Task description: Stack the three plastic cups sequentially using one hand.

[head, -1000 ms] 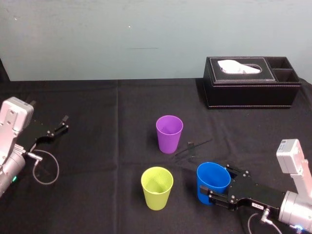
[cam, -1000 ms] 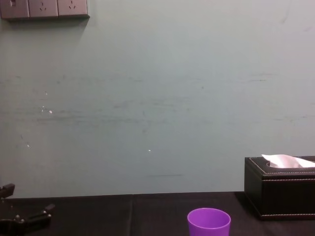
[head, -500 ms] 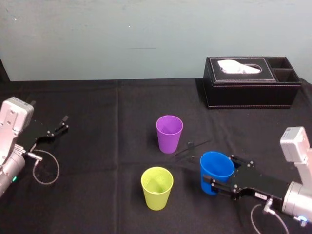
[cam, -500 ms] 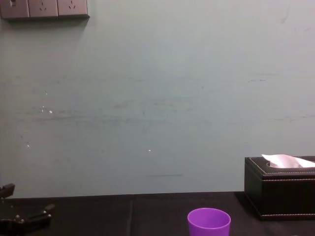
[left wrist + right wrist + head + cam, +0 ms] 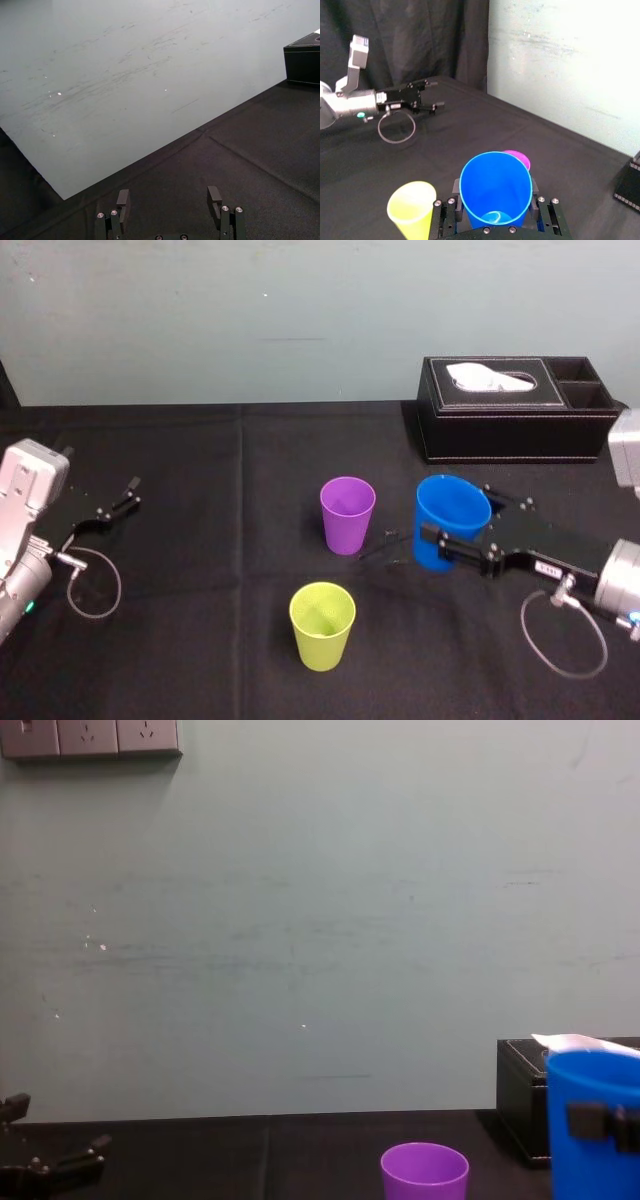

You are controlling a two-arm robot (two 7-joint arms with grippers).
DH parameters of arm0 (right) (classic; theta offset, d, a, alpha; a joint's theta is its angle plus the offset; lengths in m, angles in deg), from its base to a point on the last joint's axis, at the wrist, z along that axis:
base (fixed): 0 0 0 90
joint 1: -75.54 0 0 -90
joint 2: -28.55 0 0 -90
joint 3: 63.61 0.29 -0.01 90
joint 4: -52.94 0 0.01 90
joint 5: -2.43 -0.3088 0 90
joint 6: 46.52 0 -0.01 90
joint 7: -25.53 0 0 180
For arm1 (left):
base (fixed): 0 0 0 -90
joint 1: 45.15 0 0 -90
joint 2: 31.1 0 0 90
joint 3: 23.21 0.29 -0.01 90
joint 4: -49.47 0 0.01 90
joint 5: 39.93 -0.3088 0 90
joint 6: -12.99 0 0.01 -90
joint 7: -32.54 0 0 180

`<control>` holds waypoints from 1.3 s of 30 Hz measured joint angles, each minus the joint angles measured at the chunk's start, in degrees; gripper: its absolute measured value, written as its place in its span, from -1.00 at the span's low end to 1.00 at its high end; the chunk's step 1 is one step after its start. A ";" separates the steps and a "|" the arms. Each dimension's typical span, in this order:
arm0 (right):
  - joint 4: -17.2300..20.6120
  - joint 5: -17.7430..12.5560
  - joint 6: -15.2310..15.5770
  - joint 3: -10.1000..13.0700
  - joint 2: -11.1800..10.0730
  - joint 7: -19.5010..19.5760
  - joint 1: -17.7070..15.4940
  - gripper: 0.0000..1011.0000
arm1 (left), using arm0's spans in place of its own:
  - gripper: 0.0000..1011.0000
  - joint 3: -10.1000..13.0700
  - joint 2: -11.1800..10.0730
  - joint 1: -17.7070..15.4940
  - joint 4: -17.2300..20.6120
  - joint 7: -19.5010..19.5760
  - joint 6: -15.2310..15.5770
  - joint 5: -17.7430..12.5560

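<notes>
The right gripper [image 5: 455, 532], jaws pinching the upright blue cup [image 5: 452, 512], held it seemingly off the table just right of the purple cup [image 5: 347, 515], probably for nesting, while the green cup [image 5: 322, 625] stood near in front of the purple cup and the left gripper [image 5: 167, 199] sat well left of it, jaws spread.

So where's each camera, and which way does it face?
Head: high, looking down at the table; left gripper parked, right gripper holding the blue cup.
Chest: low, facing the wall; a finger on the cup.
Left wrist: facing the wall, past its open fingers.
Right wrist: over the held cup.
Head and chest share the purple cup.
</notes>
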 joint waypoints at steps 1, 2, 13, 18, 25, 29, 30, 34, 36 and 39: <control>0.07 -0.02 0.32 -0.18 0.09 0.18 0.52 0.45 | 1.00 0.00 0.00 0.00 0.00 0.00 0.00 0.00; 0.11 -0.03 0.65 -0.40 0.19 0.34 1.10 0.45 | 1.00 0.00 0.00 0.00 0.00 0.00 0.00 0.00; -1.65 2.32 4.42 -5.53 3.06 2.57 9.37 0.45 | 1.00 0.00 0.00 0.00 0.00 0.00 0.00 0.00; -3.92 4.57 5.60 -8.34 5.26 3.11 13.48 0.45 | 1.00 0.00 0.00 0.00 0.00 0.00 0.00 0.00; -7.49 6.95 6.75 -11.18 7.92 3.36 17.45 0.45 | 1.00 0.00 0.00 0.00 0.00 0.00 0.00 0.00; -9.82 8.04 6.55 -12.33 9.41 3.25 19.04 0.45 | 1.00 0.00 0.00 0.00 0.00 0.00 0.00 0.00; -10.67 8.30 6.36 -12.59 9.91 3.11 19.49 0.45 | 1.00 0.00 0.00 0.00 0.00 0.00 0.00 0.00; -12.44 8.75 5.89 -13.08 11.04 2.64 20.44 0.45 | 1.00 0.00 0.00 0.00 0.00 0.00 0.00 0.00; -12.92 8.82 5.72 -13.14 11.31 2.53 20.64 0.45 | 1.00 0.00 0.00 0.00 0.00 0.00 0.00 0.00; -13.61 8.88 5.48 -13.20 11.80 2.25 20.92 0.45 | 1.00 0.00 0.00 0.00 0.00 0.00 0.00 0.00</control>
